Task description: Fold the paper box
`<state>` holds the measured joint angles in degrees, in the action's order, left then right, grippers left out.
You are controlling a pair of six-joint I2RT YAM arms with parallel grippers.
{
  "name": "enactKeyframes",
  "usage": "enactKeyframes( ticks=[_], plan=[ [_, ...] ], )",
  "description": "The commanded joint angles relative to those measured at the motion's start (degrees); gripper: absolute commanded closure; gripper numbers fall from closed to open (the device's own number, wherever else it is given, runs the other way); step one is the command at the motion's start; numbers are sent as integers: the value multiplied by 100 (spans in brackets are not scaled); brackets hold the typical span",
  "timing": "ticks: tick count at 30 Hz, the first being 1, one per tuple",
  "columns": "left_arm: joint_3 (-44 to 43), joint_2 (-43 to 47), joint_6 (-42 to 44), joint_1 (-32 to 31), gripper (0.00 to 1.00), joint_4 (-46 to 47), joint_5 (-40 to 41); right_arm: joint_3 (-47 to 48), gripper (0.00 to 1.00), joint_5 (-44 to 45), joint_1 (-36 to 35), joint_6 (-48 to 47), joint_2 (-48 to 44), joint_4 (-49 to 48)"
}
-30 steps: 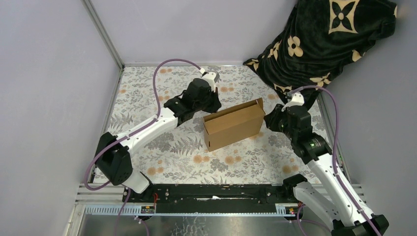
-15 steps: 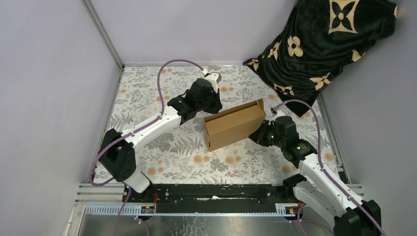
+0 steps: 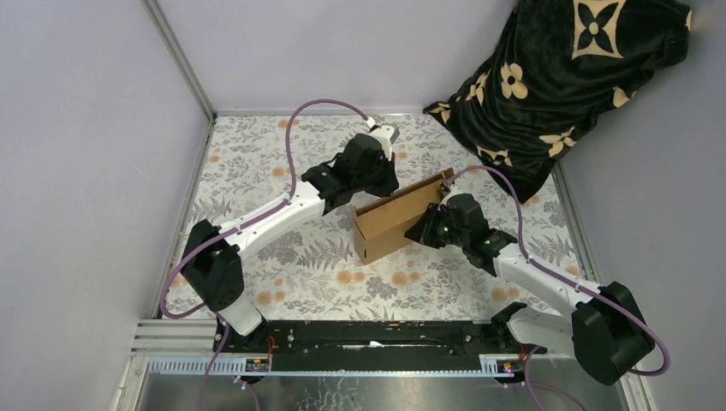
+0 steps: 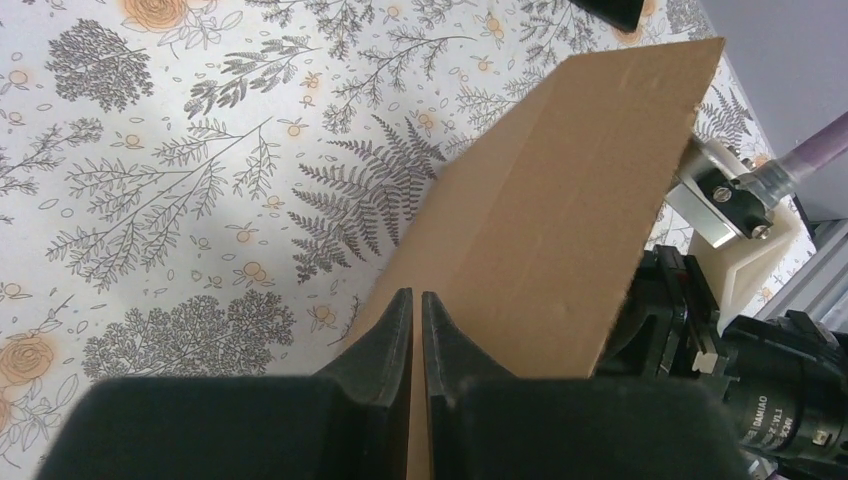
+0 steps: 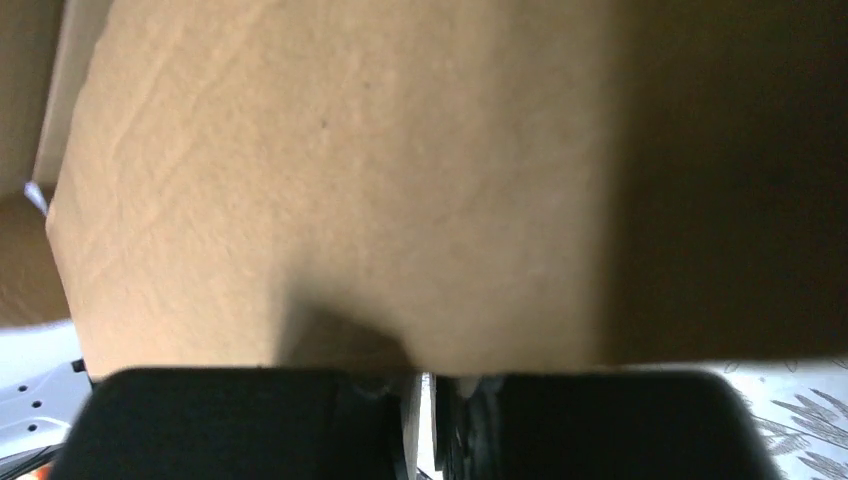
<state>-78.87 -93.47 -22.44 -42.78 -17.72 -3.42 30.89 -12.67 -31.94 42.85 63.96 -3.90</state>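
Note:
The paper box [image 3: 387, 219] is plain brown cardboard, standing in the middle of the floral table with its lid panel sloping. My left gripper [image 3: 377, 181] hovers at the box's back left edge. In the left wrist view it [image 4: 416, 297] is shut to a thin slit over the brown panel [image 4: 560, 210]. My right gripper [image 3: 422, 229] is at the front of the box's right half, and its arm hides that part. Cardboard [image 5: 330, 180] fills the right wrist view and covers the fingertips. The right fingers [image 5: 400, 410] stand almost together, and I see nothing held between them.
A black blanket with beige flower shapes [image 3: 565, 77] is heaped in the back right corner. Grey walls close in the left and back sides, with a metal post [image 3: 180, 60] at the left. The arms' base rail [image 3: 377, 334] runs along the near edge.
The right arm swung left from beside the box to its front, and its jaws closed. The left gripper drifted a little right along the box's back edge.

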Motion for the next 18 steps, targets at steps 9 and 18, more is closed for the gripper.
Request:
enactKeyframes(
  ticks=[9, 18],
  plan=[
    [-89, -254, -156, -344, 89, 3, -18, 407, 91, 436, -158, 331, 378, -1038],
    [60, -347, -189, -353, 89, -17, 265, 955, 91, 491, -162, 272, 785, -1018]
  ],
)
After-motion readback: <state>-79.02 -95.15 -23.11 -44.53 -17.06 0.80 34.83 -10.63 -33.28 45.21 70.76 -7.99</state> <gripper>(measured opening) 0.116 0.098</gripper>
